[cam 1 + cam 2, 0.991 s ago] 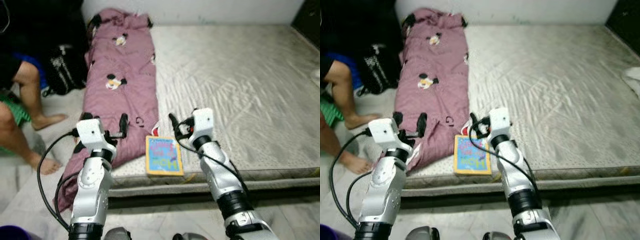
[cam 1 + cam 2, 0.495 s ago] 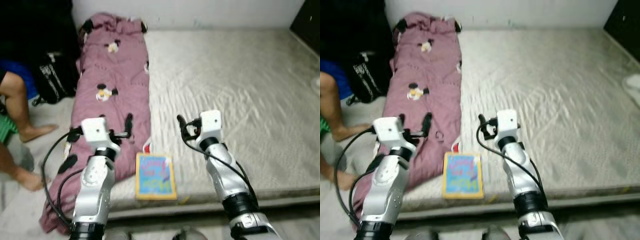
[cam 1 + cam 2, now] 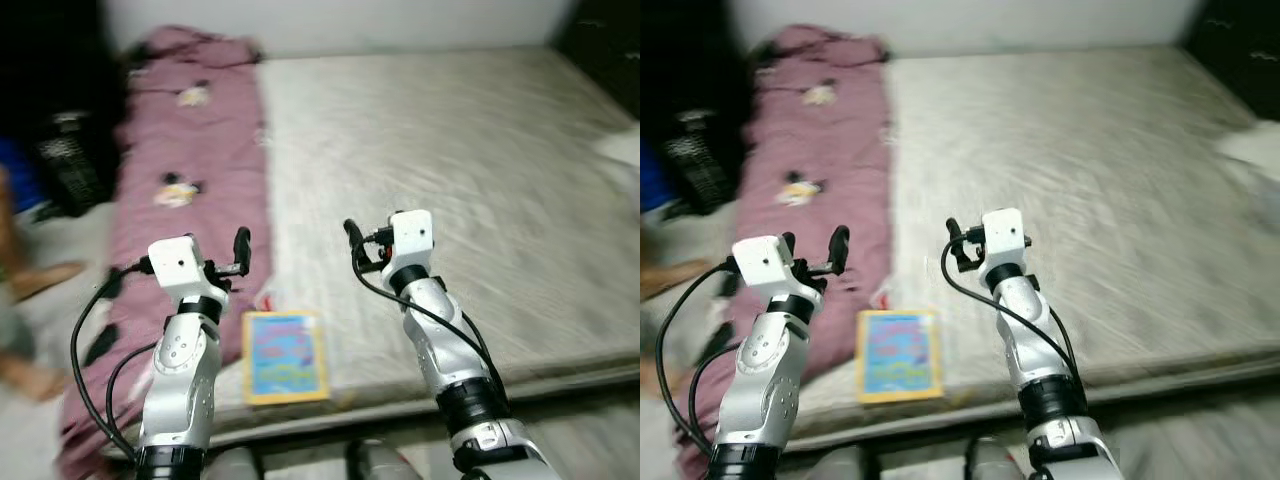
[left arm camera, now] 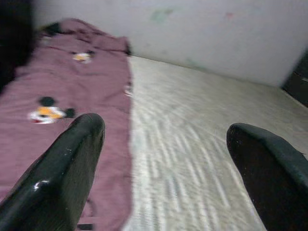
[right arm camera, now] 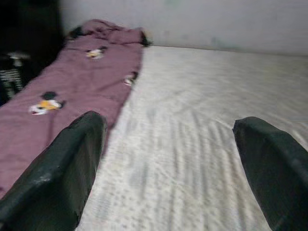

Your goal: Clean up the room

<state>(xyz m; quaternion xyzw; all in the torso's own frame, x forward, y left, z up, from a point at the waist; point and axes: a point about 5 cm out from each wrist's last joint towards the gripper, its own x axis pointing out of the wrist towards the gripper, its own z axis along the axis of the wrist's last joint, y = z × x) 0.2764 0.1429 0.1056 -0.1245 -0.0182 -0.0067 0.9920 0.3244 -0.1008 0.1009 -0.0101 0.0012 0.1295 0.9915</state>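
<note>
Four cameras, one bed.
Head pair looks down from the foot of the mattress [image 3: 450, 130]; both wrist cameras skim low along it, sharing the purple blanket [image 4: 57, 101].

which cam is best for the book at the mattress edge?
Left eye view: the book lies whole between both arms, its yellow border visible despite blur. Right eye view shows it equally whole. Both wrist views look past it at the purple blanket and mattress.

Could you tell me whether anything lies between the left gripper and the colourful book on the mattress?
Nothing visible does. The left gripper, fingers open, hangs above the purple blanket, and the book lies uncovered below it near the mattress edge.
</note>
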